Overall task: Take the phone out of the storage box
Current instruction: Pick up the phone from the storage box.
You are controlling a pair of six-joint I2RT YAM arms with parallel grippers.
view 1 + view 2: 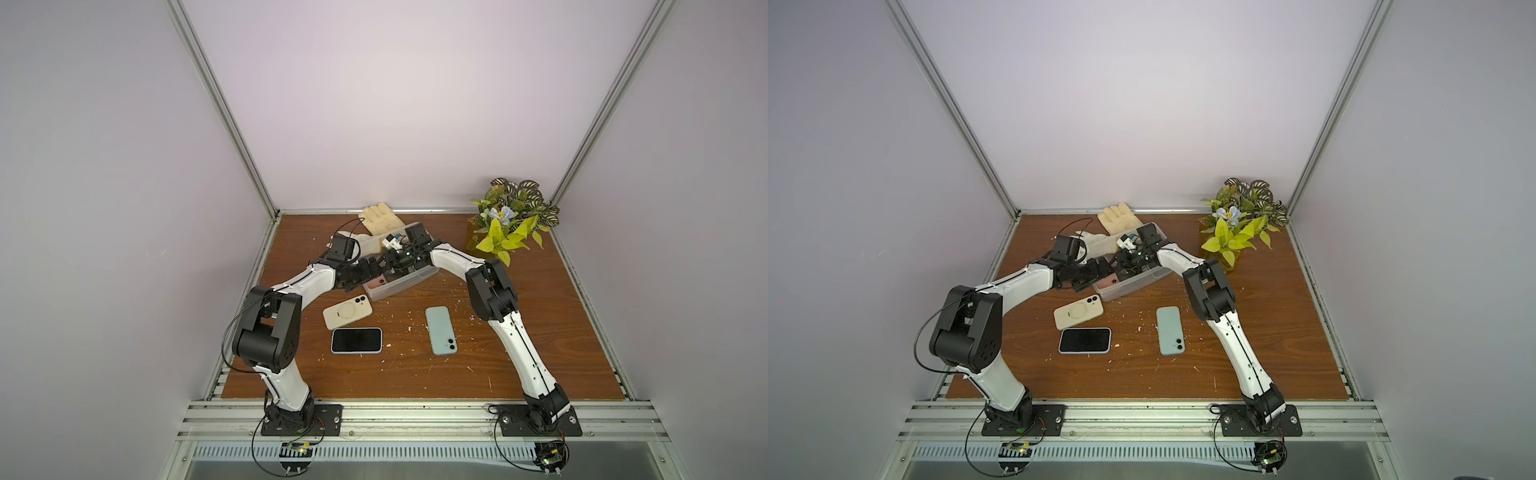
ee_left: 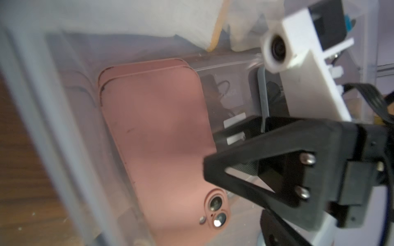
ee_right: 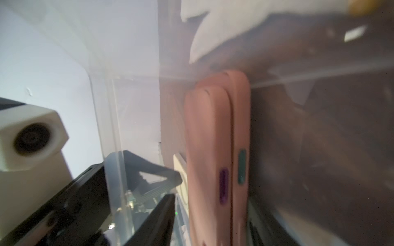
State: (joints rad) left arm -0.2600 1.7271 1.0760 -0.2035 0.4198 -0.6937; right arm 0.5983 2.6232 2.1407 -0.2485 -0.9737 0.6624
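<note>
phone (image 2: pixel 157 138), pink-cased, has the right claw (image 2: pixel 210 152) half open at its long edge, holding nothing. it sits at the left end of the storage box (image 1: pixel 405 286) in a top view; left claw (image 1: pixel 370 272) gapes empty at that end wall. likely stiff, thin, light: pinch across its thickness at that edge.

Top views: high above the robot's side of the storage box (image 1: pixel 395 287), facing down and forward, far off; whole scene shared, nearly alike in both. Left wrist view: close at the storage box's end, facing into it onto the pink phone (image 2: pixel 157 136). Right wrist view: very close inside the storage box, facing the same pink phone edge-on.
</note>
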